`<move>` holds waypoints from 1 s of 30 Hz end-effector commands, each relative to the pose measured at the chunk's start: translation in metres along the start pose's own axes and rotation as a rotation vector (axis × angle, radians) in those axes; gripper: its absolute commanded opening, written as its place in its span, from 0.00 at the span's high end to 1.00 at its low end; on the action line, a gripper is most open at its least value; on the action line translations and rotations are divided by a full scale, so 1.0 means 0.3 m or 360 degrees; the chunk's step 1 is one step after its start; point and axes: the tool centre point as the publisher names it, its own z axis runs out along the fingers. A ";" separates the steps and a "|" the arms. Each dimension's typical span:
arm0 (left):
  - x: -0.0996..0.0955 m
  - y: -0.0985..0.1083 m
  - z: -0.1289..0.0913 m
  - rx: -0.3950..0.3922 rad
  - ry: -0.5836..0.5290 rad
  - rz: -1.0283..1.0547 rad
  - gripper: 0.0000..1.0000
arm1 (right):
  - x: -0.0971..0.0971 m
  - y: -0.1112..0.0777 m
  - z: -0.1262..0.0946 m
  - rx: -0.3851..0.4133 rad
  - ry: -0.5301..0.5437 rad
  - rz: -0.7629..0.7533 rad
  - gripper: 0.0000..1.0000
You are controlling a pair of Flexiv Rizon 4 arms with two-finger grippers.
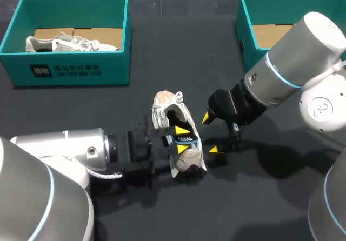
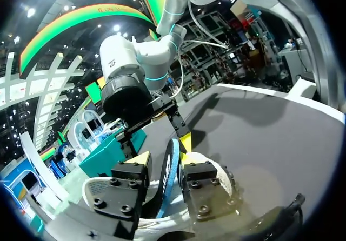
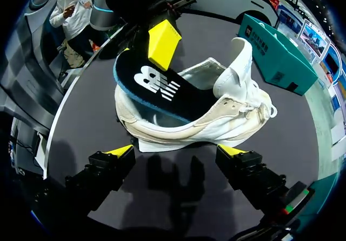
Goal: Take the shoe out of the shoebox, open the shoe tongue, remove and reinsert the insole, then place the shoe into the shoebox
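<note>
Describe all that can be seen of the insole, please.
The insole is thin, black on top with a white logo and a blue foam-like edge. Its heel end rises out of the white shoe; the rest is inside. The left gripper is at the raised end; whether it clamps the insole cannot be told.

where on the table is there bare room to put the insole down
Bare table between the left shoebox and right shoebox, and from there toward the shoe. Crowded around the shoe: left gripper shut on the insole, right gripper open beside it.
</note>
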 end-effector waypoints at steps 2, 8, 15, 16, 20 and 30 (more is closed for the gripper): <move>0.003 0.037 0.030 0.0003 0.0001 0.0006 1.00 | 0.002 0.001 0.003 0.0003 -0.0002 0.0001 0.00; -0.006 0.109 0.053 -0.0048 -0.0008 0.0061 1.00 | 0.002 0.001 0.003 0.0003 -0.0002 0.0001 0.00; -0.031 0.177 0.056 -0.0158 -0.0050 0.0192 1.00 | 0.002 0.001 0.003 0.0003 -0.0002 0.0001 0.00; -0.032 0.180 0.054 -0.0158 -0.0054 0.0181 1.00 | 0.002 0.001 0.003 0.0003 -0.0002 0.0001 0.00; -0.038 0.159 0.037 -0.0151 -0.0067 0.0145 0.91 | 0.002 0.001 0.003 0.0003 -0.0002 0.0001 0.00; -0.034 0.055 0.007 -0.0035 -0.0041 0.0018 0.69 | 0.002 0.001 0.003 0.0003 -0.0002 0.0001 0.00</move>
